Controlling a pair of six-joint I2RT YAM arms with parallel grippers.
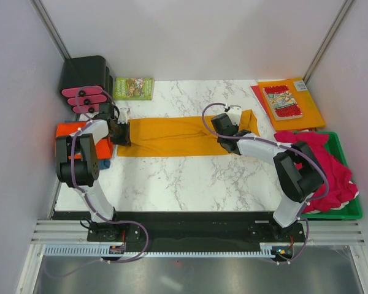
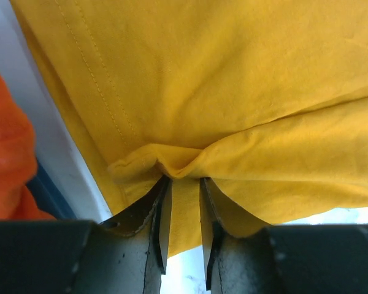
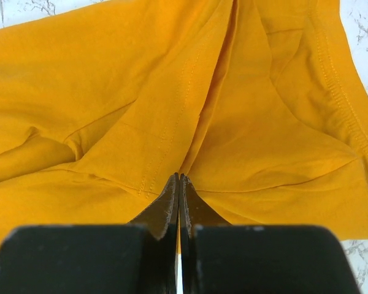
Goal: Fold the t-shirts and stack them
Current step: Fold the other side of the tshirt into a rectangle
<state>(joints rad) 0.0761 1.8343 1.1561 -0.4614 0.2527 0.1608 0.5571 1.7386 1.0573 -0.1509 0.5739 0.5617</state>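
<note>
Top external shows the mustard shirt [image 1: 172, 138] laid long across the table [image 1: 172, 177]. Our left gripper [image 2: 183, 184] is slightly open at one end, right gripper [image 3: 179, 179] is clamped tight on the other, we reckon to pull it taut for folding. Pink shirts [image 1: 331, 174] sit in the bin [image 1: 343, 214], far right.

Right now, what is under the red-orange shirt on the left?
A strip of blue cloth peeks out beneath the red-orange shirt. The shirt and the left arm cover the rest of it.

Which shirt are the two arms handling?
The mustard t-shirt, stretched out between them; the red-orange one sits at left, the crimson-pink ones heap in the green tray.
</note>
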